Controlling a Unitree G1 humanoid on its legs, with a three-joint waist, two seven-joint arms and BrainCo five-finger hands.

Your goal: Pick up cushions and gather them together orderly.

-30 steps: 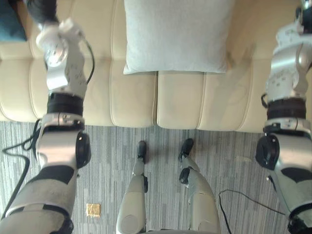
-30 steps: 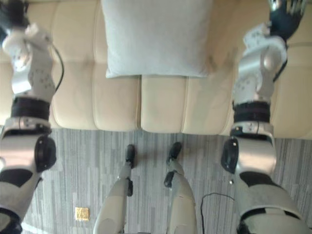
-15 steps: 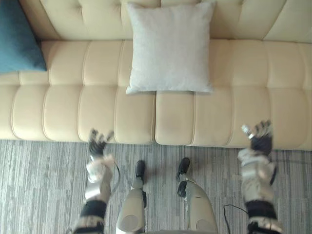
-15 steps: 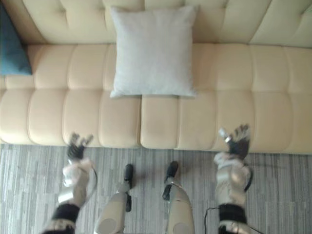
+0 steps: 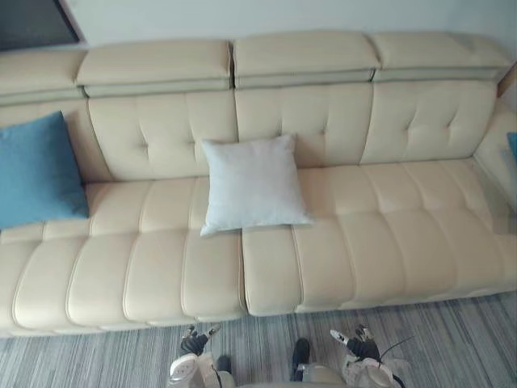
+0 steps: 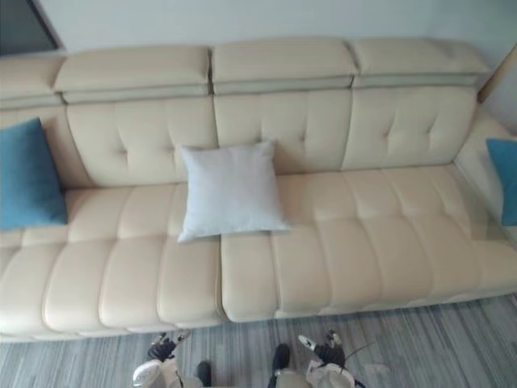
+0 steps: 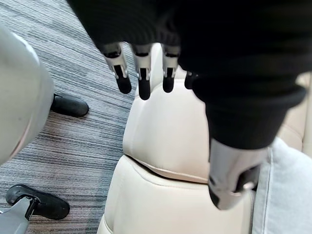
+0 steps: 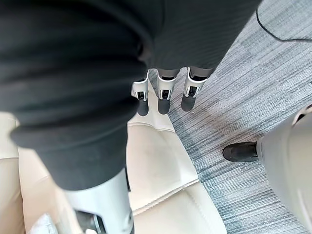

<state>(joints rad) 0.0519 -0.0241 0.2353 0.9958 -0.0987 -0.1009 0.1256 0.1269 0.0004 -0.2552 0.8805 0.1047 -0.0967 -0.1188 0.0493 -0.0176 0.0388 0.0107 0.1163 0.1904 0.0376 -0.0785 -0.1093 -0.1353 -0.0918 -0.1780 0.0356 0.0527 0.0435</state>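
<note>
A pale grey cushion [image 5: 252, 184] leans against the backrest near the middle of a long cream leather sofa [image 5: 380, 242]. A blue cushion [image 5: 36, 171] stands at the sofa's left end. Another blue cushion [image 6: 504, 179] shows at the far right edge. My left hand [image 5: 194, 343] and right hand [image 5: 359, 346] hang low over the carpet in front of the sofa, both empty. In the wrist views the left hand's fingers [image 7: 141, 73] and the right hand's fingers [image 8: 163, 92] are straight, with the sofa's front edge beyond them.
Grey striped carpet [image 5: 452, 339] runs along the sofa's front. A dark panel [image 5: 32, 20] sits on the wall behind the sofa's left end.
The camera has pulled back and tilted up, so the whole sofa and the blue cushions show. Both arms have dropped from over the seat to the bottom edge, hands still open.
</note>
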